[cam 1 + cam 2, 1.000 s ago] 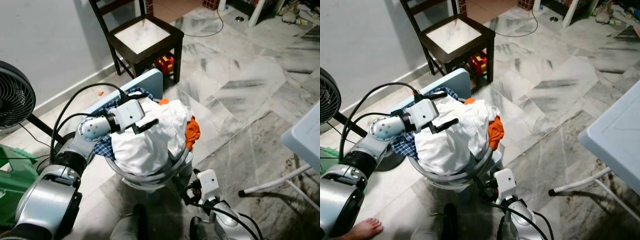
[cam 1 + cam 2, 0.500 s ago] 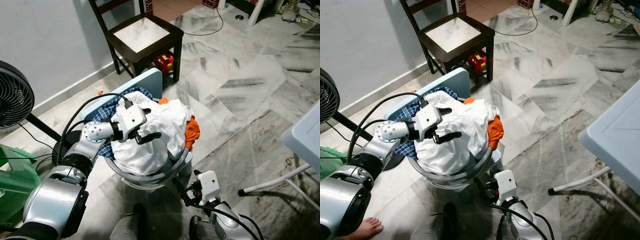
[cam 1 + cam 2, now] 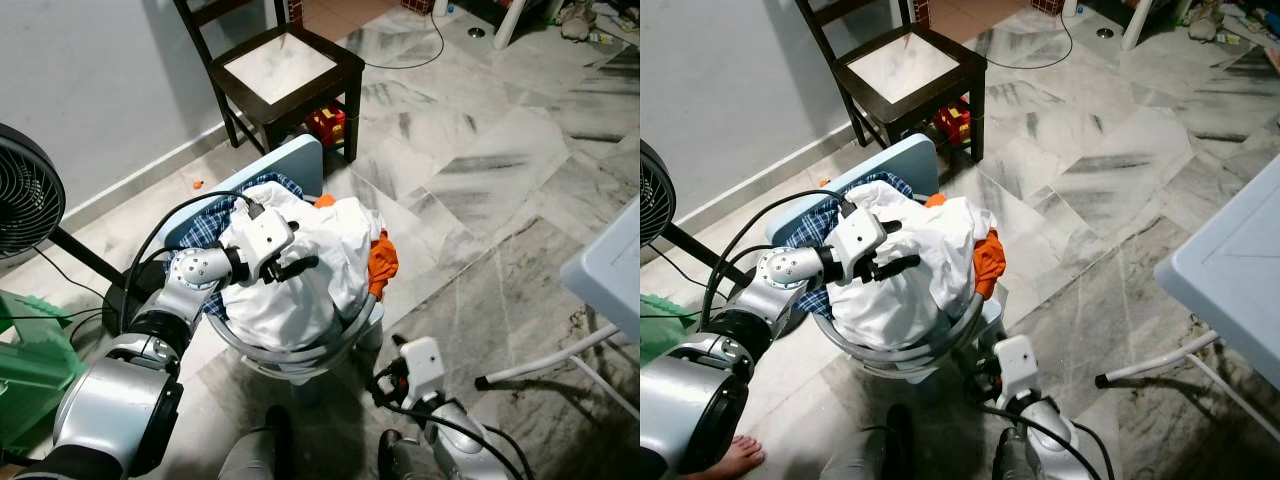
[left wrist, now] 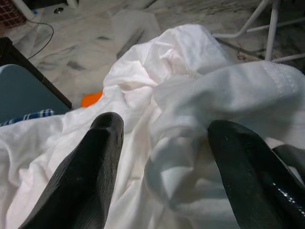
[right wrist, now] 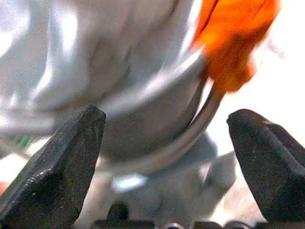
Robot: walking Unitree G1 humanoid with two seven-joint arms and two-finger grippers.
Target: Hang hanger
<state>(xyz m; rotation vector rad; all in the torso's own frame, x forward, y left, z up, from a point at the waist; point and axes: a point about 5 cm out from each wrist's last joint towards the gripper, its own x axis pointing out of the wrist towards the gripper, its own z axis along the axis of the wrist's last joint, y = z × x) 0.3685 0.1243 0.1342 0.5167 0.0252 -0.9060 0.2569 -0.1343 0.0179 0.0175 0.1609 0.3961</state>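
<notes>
Home, laundry corner: marble-tile floor (image 3: 480, 190), dark wooden chair (image 3: 283, 75) against white wall, standing fan (image 3: 25, 200), laundry basket (image 3: 300, 345) heaped with clothes (image 3: 300, 270), a person's bare foot (image 3: 732, 458).

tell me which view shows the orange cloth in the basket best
The right eye view: the orange cloth hangs over the basket rim beside the white garment, fully in frame. The left eye view shows much the same. The left wrist view catches a small orange patch; the right wrist view shows it blurred between the open right hand.

The grey marble floor (image 3: 480, 160) carried a laundry basket (image 3: 300, 355) near and a dark wooden chair (image 3: 285, 75) far.
</notes>
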